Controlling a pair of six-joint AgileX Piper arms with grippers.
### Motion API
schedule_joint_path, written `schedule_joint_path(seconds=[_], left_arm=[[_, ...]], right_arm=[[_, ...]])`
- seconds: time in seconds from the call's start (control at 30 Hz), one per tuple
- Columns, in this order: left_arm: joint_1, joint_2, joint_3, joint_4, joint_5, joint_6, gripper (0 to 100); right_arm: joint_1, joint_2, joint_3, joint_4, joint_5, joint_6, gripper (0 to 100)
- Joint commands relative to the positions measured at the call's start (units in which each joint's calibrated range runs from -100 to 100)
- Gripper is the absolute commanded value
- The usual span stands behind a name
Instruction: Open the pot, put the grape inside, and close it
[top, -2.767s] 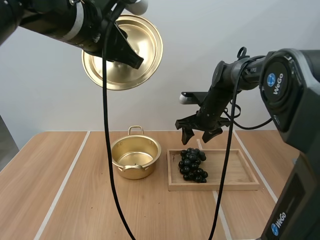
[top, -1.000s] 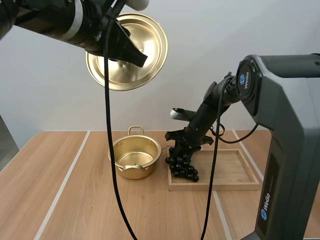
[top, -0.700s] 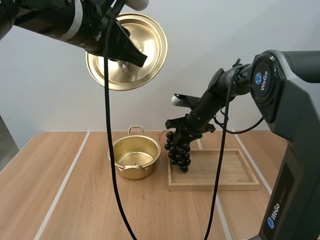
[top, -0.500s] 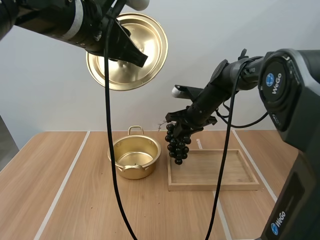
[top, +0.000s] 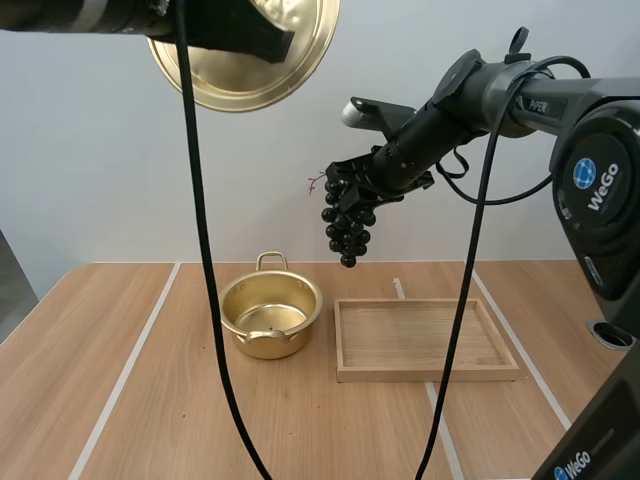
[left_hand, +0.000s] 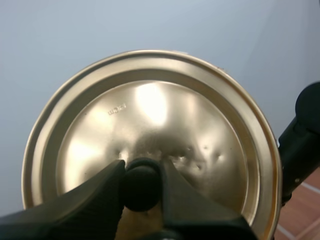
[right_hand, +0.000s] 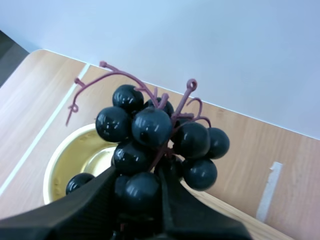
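Observation:
The open gold pot (top: 271, 317) stands on the table, left of the wooden tray (top: 425, 341). My right gripper (top: 352, 185) is shut on a bunch of dark grapes (top: 345, 225), which hangs high above the gap between pot and tray. In the right wrist view the grapes (right_hand: 155, 142) sit between the fingers (right_hand: 90, 202) with the pot (right_hand: 75, 160) below them. My left gripper (left_hand: 141, 182) is shut on the black knob (left_hand: 140, 183) of the gold lid (left_hand: 150, 135). The lid (top: 245, 50) is held high above the table's left half, tilted on edge.
The tray is bare. Pale lines run across the wooden tabletop (top: 150, 410). My right arm (top: 480, 95) reaches in from the right, high over the tray.
My right gripper has lifted the grapes off the tray and carried them up and slightly left. The left arm has raised the lid higher.

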Motion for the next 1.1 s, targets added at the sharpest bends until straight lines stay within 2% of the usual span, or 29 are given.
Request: schedule_joint_path(seconds=[0.0,0.27,0.43,0.53,0.73,1.07], left_arm=[[-0.02,-0.7,-0.8,-1.8,-3.7,-0.7,0],[-0.02,-0.7,-5.2,-2.8,-0.4,-1.0,0],[-0.02,-0.7,-5.8,-2.8,1.4,-1.0,0],[0.14,-0.7,-5.8,-2.7,1.6,-1.0,0],[2.29,-0.7,-5.8,-2.7,0.4,-1.0,0],[2.30,-0.7,-5.8,-2.7,0.2,-1.0,0]], right_arm=[[1.7,-0.8,-0.9,1.5,0.6,-1.1,0],[9.5,-0.7,-0.9,0.9,-4.4,-0.8,0],[12.0,1.8,-0.9,0.9,-4.3,-0.8,0],[12.4,4.3,-0.9,0.9,-4.8,-0.8,0],[12.4,10.3,-0.9,0.6,-5.4,-1.8,0],[12.4,18.2,-0.9,-1.1,-6.9,-2.2,0]])
